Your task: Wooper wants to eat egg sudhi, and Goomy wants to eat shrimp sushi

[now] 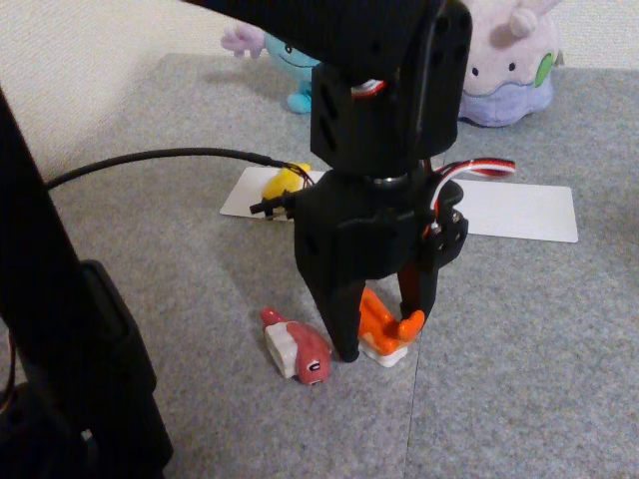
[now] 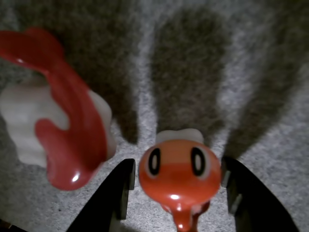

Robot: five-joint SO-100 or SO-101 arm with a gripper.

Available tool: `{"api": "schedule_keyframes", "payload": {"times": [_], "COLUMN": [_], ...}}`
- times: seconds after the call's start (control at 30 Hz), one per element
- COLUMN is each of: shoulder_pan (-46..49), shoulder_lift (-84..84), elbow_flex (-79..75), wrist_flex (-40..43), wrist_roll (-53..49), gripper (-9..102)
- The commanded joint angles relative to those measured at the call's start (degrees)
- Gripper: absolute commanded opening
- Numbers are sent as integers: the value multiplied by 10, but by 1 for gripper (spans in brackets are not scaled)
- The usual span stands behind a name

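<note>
The grey carpeted tabletop (image 1: 539, 329) fills the fixed view, and the black arm (image 1: 384, 90) descends from the top centre of the frame. At the upper right sits Goomy (image 1: 504, 70), the lilac plush, and at the upper centre-left Wooper (image 1: 290, 60) peeks out from behind the arm, light blue and partly hidden. A white card (image 1: 519, 212) lies across the middle of the frame, with the yellow egg sudhi (image 1: 284, 183) resting at its left end.

The gripper (image 1: 381, 334) stands low in the centre of the fixed view, its jaws parted and straddling the shrimp sushi (image 1: 382, 324). In the wrist view the gripper (image 2: 176, 186) shows a black finger on each side of the shrimp sushi (image 2: 179, 169) at the bottom centre; the fingers sit just beside the orange body, and whether they touch it yet cannot be told. The dark pink-red toy (image 1: 298, 347) lies just to the left of the orange one in both views.

The shrimp sushi looks like a small, glossy, hard moulded piece: probably light and stiff, but slippery under the fingers. A hold across its broad orange body, low near the white rice base, seems safest; a squeeze near the rounded top could let it pop out.
</note>
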Motion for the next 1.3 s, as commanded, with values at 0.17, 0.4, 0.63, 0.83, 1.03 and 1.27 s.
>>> {"api": "schedule_keyframes", "payload": {"times": [0.17,0.4,0.63,0.83,1.03,1.27], "shoulder_pan": [-4,-5,-7,-9,-39,-120], "shoulder_lift": [3,3,4,45,127,179], "elbow_flex": [-3,-3,-11,-12,-12,-14], "wrist_flex": [4,1,4,-2,2,-8], "wrist_roll": [3,4,39,76,149,309], "gripper": [19,0,0,0,0,0]}}
